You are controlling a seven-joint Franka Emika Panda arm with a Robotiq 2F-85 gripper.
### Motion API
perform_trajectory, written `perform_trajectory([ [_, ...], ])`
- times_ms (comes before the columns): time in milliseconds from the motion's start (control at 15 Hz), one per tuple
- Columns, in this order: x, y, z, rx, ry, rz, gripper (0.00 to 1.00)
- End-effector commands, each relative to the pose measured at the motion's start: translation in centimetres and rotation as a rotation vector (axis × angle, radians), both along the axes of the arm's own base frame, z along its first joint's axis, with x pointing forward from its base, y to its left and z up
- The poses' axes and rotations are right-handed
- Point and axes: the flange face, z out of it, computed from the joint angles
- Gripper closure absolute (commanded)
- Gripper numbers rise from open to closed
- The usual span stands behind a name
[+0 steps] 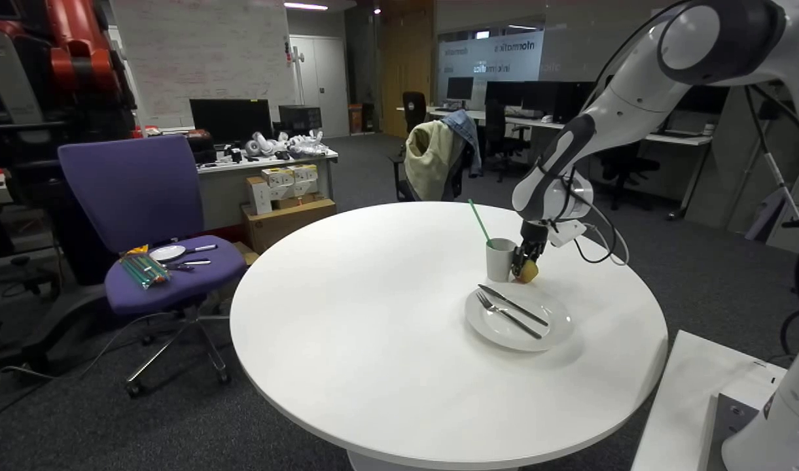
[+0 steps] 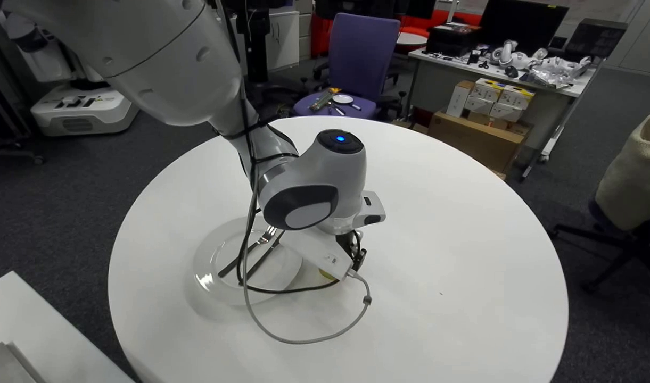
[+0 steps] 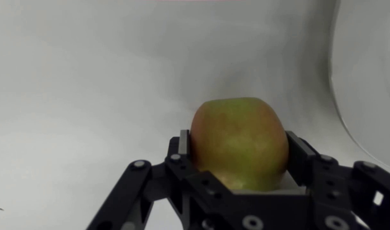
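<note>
My gripper (image 3: 239, 142) is shut on a yellow-green apple (image 3: 241, 140) with reddish sides; in the wrist view a pad presses on each flank. In an exterior view the apple (image 1: 528, 271) is low over the round white table (image 1: 373, 314); whether it touches the top I cannot tell. Right beside the gripper stands a white cup (image 1: 500, 260) holding a green straw (image 1: 479, 221). Closer to that camera lies a white plate (image 1: 494, 337) with a knife (image 1: 514, 305) and a fork (image 1: 509, 315) on it. Elsewhere the arm mostly covers the apple (image 2: 326, 274).
The plate's rim (image 3: 337, 105) curves along the right of the wrist view, close to the apple. A cable (image 2: 309, 340) loops from the wrist over the tabletop. A purple chair (image 1: 170, 275) with a bag of straws and other utensils stands beyond the table.
</note>
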Motion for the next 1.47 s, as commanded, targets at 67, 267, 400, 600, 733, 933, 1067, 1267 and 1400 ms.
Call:
perform_trajectory([
  [67, -1.2, -0.4, 0.9, -0.017, -0.015, -0.013, 0.51],
  [267, -2.1, -0.7, 1.1, -0.036, 0.021, 0.003, 0.51],
  [400, -3.0, -1.0, 1.2, -0.048, 0.042, 0.015, 0.51],
  [600, -4.6, -1.0, 1.7, -0.059, 0.048, 0.029, 0.51],
  [733, -5.7, -0.7, 1.9, -0.076, 0.039, 0.017, 0.51],
  [933, -7.0, 0.2, 2.1, -0.167, -0.081, -0.081, 0.51],
  [1067, -7.7, 0.6, 2.1, -0.227, -0.156, -0.135, 0.51],
  [1267, -8.5, 1.3, 1.7, -0.29, -0.224, -0.193, 0.51],
  [1400, -8.8, 1.7, 1.7, -0.316, -0.256, -0.222, 0.51],
])
